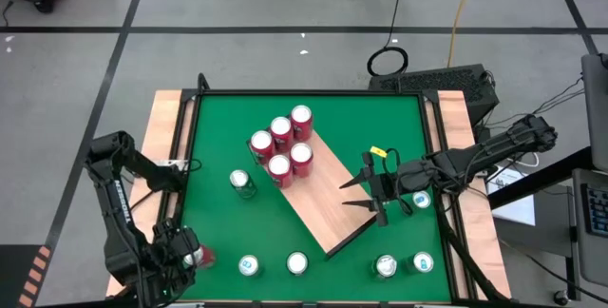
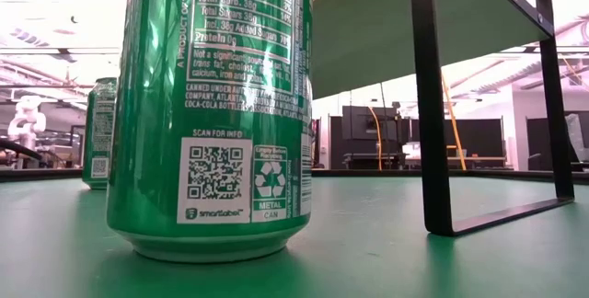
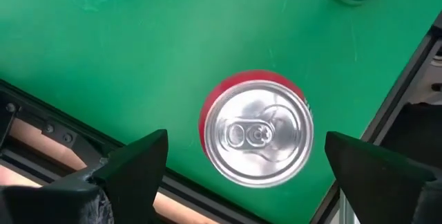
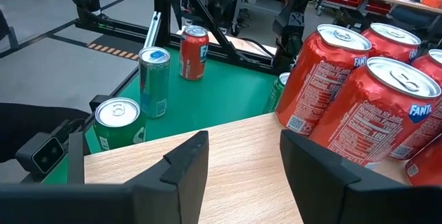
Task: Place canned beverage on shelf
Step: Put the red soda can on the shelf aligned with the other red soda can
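Note:
A red can stands upright on the green table near its left front corner, also seen as the red can from above. My left gripper hangs over it, pointing down and open, one finger on each side of the can, apart from it. The shelf, a wood-grain board on black legs, lies slantwise mid-table. Several red cans stand on its far left end. My right gripper is partly open over the shelf's near right part.
Loose cans stand on the table: a green one left of the shelf, others along the front edge and one under the right arm. In the low view a green can stands beside the shelf's black leg.

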`<act>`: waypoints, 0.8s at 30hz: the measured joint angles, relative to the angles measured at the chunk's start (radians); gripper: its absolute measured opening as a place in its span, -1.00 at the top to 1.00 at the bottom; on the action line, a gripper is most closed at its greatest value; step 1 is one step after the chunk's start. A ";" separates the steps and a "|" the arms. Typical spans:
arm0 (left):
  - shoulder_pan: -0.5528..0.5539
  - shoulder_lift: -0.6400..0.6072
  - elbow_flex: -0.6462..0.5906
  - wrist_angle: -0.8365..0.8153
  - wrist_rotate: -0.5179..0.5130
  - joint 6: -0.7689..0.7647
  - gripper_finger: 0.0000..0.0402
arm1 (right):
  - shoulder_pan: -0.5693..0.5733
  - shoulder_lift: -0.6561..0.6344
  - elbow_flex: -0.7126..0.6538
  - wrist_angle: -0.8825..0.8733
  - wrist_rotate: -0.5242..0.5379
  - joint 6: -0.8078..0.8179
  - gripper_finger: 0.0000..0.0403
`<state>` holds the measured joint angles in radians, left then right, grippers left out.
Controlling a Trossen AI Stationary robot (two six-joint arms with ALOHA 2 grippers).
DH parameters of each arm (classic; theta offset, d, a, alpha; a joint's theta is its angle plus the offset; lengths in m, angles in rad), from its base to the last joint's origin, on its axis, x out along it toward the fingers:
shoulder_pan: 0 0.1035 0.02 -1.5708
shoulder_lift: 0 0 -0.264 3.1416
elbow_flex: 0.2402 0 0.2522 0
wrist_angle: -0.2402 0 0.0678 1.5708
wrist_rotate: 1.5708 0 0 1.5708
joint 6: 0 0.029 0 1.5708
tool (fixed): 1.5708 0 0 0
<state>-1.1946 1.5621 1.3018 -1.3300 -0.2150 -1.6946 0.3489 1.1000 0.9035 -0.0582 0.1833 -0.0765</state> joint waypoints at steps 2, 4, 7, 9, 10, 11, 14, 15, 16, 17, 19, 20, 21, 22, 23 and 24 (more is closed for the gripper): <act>-0.005 0.007 0.000 -0.024 -0.013 0.000 -0.90 | 0.000 0.000 0.000 0.001 0.000 -0.010 0.15; -0.012 0.017 0.000 -0.040 -0.026 0.002 -0.90 | 0.000 0.000 0.000 0.001 0.000 -0.014 0.15; -0.026 0.026 0.000 -0.039 -0.041 0.003 -0.90 | 0.000 0.000 0.000 0.001 0.000 -0.006 0.15; -0.032 0.032 0.000 -0.036 -0.055 -0.001 -0.90 | 0.000 0.000 0.000 0.001 0.000 0.009 0.15; -0.034 0.035 0.000 -0.034 -0.065 -0.001 -0.90 | 0.000 0.000 0.000 0.001 0.000 0.013 0.15; -0.038 0.040 0.000 -0.031 -0.073 -0.001 -0.90 | 0.000 0.000 0.000 0.001 0.000 0.014 0.15; -0.038 0.060 0.000 -0.009 -0.079 0.000 -0.90 | 0.000 0.000 0.000 0.001 0.000 0.016 0.15; -0.038 0.066 0.000 0.000 -0.080 0.000 -0.90 | 0.000 0.000 0.000 0.001 0.000 0.016 0.15; -0.038 0.072 0.000 0.012 -0.083 0.002 -0.90 | 0.000 0.000 0.000 0.001 0.000 0.016 0.15; -0.038 0.080 0.000 0.029 -0.092 0.012 -0.90 | 0.000 0.000 0.000 0.001 0.000 0.016 0.15; -0.038 0.096 0.000 0.061 -0.109 0.031 -0.90 | 0.000 0.000 0.000 0.001 0.000 0.016 0.15; -0.038 0.104 0.000 0.074 -0.112 0.034 -0.90 | 0.000 0.000 0.000 0.001 0.000 0.017 0.15; -0.038 0.113 0.000 0.084 -0.111 0.029 -0.90 | 0.000 0.000 0.000 0.001 -0.001 0.023 0.15; -0.038 0.121 0.000 0.092 -0.105 0.022 -0.90 | 0.000 0.000 0.000 0.001 -0.001 0.031 0.15; -0.038 0.131 0.000 0.096 -0.094 0.013 -0.90 | 0.000 0.000 0.000 0.001 -0.001 0.037 0.15; -0.038 0.138 0.000 0.096 -0.086 0.008 -0.90 | 0.000 0.000 0.000 0.001 -0.002 0.038 0.15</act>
<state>-1.2327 1.6996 1.3018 -1.2344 -0.3008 -1.6871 0.3489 1.1000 0.9035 -0.0574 0.1817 -0.0383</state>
